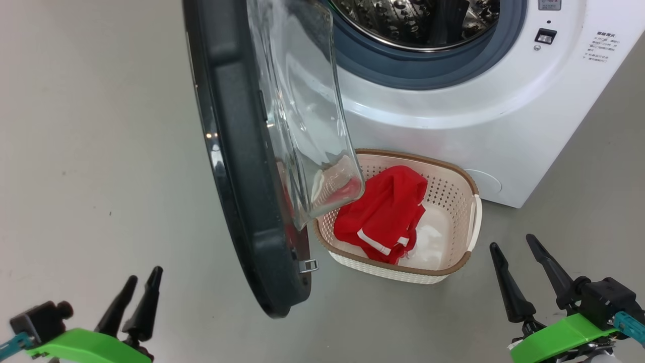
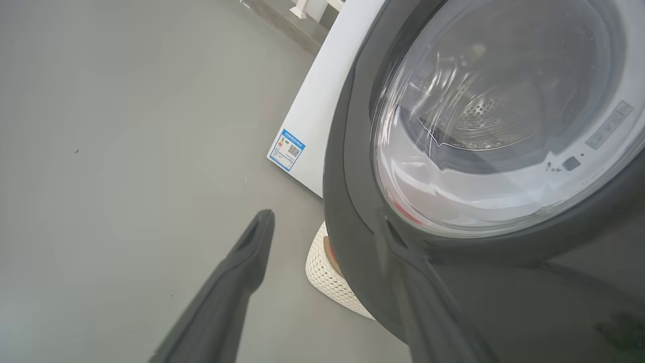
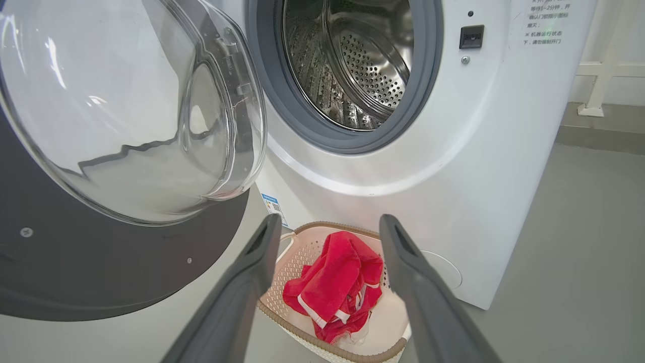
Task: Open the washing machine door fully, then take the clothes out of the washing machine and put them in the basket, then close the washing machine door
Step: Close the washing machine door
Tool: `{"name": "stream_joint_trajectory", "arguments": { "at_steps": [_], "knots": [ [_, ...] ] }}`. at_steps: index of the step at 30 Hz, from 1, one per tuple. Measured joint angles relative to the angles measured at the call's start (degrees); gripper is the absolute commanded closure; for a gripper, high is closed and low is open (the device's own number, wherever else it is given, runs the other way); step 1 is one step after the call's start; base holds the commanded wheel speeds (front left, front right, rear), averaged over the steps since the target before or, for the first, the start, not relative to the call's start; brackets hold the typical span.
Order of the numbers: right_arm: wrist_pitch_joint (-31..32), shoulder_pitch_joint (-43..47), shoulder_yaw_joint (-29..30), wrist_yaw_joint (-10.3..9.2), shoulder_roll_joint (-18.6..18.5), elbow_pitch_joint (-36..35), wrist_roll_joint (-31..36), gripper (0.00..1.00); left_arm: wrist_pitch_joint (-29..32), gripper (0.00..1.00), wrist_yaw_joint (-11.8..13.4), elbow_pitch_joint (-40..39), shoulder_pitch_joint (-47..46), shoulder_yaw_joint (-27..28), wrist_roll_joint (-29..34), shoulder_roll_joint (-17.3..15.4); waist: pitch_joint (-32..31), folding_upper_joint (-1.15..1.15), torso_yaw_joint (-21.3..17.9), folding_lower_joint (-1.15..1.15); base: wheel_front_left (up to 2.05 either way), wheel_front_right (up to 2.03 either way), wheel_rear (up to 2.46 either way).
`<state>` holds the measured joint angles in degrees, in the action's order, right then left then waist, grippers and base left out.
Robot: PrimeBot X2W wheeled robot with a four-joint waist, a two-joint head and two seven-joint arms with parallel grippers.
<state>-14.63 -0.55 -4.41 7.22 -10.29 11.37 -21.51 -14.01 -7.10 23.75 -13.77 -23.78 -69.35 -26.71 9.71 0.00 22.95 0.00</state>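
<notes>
The washing machine (image 1: 453,116) stands white and boxy on the grey floor (image 1: 90,151). Its round mouth is uncovered, with the grey rubber ring (image 1: 428,70) and the perforated steel drum (image 1: 418,20) in plain sight; no fabric shows in the part of the drum that can be seen.

The washing machine door (image 1: 237,176) is swung well out from the machine's front on the machine's left side, its black rim edge-on in the head view and its clear glass bowl turned toward the opening.

The basket (image 1: 453,174) sits on the floor just before the machine's front, below the mouth. The clothes (image 1: 383,212), red with white trim, lie bunched inside it.

The right tool (image 1: 512,241) hangs well out in front of the machine's right half, its fingers spread with nothing between them. The left tool (image 1: 144,274) is well out from the machine's left, on the door's outer side, likewise released and empty.

A blue label sticker (image 2: 286,150) sits low on the machine's front panel. A small metal latch (image 1: 308,265) juts from the door's free edge, toward the basket's side.
</notes>
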Motion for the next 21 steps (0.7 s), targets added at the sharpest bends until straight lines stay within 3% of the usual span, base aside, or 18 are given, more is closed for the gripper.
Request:
{"name": "stream_joint_trajectory", "arguments": {
  "at_steps": [3, 5, 12, 21],
  "knots": [
    [0.0, 0.0, 0.1, 0.00, -0.1, -0.1, 0.0, 0.00, -0.3, 0.00, 0.0, 0.5, 0.9, 3.2, 4.8, 2.0, 0.1, 0.00, 0.1, 0.00, 0.00, 0.00, 0.00],
    [0.0, 0.0, 0.2, 0.00, -0.2, -0.1, 0.0, 0.00, -0.3, 0.00, 0.0, -0.5, 1.8, 8.6, 12.9, 4.7, 0.2, 0.00, 0.2, 0.00, 0.00, 0.00, 0.00],
    [0.0, -0.8, 0.3, 0.00, -0.3, -0.2, -0.1, 0.00, -0.3, 0.00, -0.1, -4.0, 6.1, 17.2, 30.5, 11.5, 0.0, 0.00, 0.2, 0.00, 0.00, 0.00, 0.00],
    [0.0, -0.8, 0.4, 0.00, -0.4, -0.2, -0.1, 0.00, -0.3, 0.00, -0.1, -11.1, 10.4, 24.8, 45.7, 17.7, -0.7, 0.00, 0.1, 0.00, 0.00, 0.00, 0.00]
  ]
}}
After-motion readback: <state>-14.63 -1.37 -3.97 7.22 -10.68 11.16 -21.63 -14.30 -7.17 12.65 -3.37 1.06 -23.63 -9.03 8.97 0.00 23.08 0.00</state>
